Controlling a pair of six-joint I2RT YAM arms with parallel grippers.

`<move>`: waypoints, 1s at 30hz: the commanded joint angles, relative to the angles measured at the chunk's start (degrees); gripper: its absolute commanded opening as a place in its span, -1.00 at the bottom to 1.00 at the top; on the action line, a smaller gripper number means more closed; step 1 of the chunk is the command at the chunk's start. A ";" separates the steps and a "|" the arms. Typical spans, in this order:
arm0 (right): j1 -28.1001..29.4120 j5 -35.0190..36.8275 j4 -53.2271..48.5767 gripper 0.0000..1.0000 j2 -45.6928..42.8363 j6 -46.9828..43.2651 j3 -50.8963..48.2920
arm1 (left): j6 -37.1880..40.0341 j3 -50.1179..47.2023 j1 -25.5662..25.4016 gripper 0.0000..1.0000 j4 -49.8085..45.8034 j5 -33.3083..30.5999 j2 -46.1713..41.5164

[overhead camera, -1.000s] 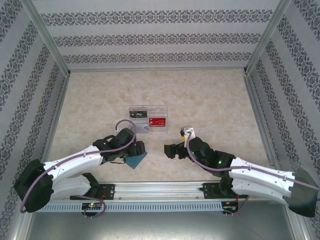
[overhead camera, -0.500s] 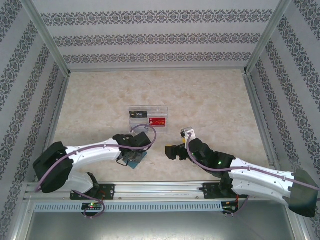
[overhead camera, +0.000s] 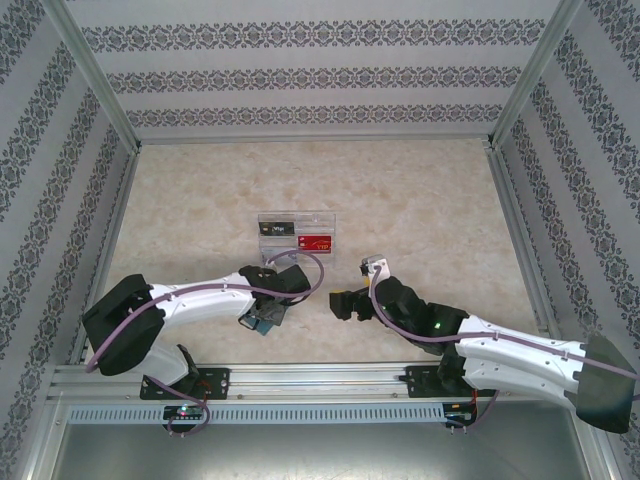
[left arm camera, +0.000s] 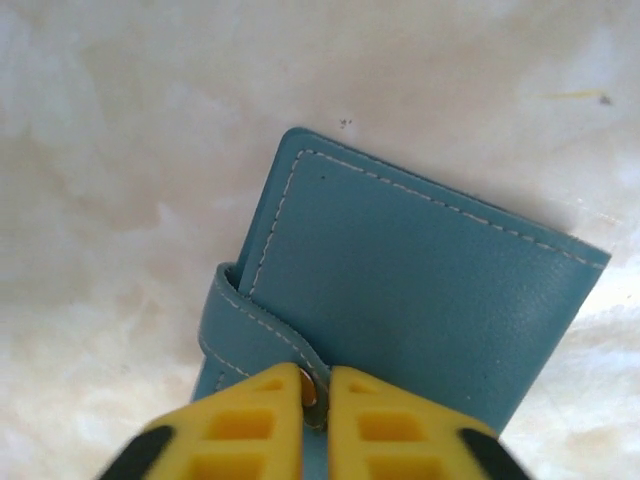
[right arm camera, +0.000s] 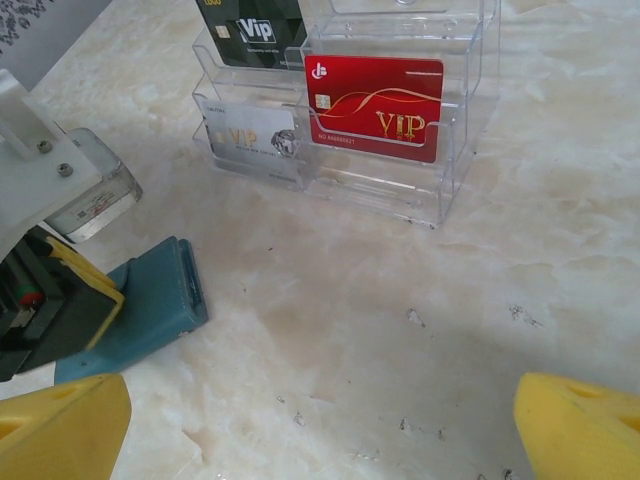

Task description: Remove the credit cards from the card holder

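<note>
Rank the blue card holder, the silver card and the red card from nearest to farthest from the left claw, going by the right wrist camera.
1. The card holder: far left, right at the tips of the left claw.
2. The silver card: front-left pocket of the clear tray.
3. The red card: front-right pocket, farther right.

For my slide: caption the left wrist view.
Left gripper, jaws pinching the snap strap of the closed card holder on the table.
</note>
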 commanded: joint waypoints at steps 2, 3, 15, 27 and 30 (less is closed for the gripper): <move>-0.21 -1.44 2.13 0.96 1.36 1.05 -0.71 | 0.04 0.94 -0.70 -1.00 -3.54 -1.29 -0.15; -0.20 -1.71 2.35 0.96 1.81 1.14 -0.56 | -0.17 1.01 -0.68 -1.00 -3.43 -0.62 -0.49; -1.77 -7.79 6.89 0.96 6.52 1.99 0.17 | -11.21 6.09 -0.32 -1.00 8.35 9.16 -7.40; -5.30 -20.27 19.70 0.25 19.24 10.57 1.64 | -25.14 0.95 -0.49 -1.00 25.43 11.46 -3.05; -5.57 -21.72 22.01 0.19 23.52 11.82 2.75 | -25.06 0.77 -0.49 -1.00 25.65 11.48 -3.34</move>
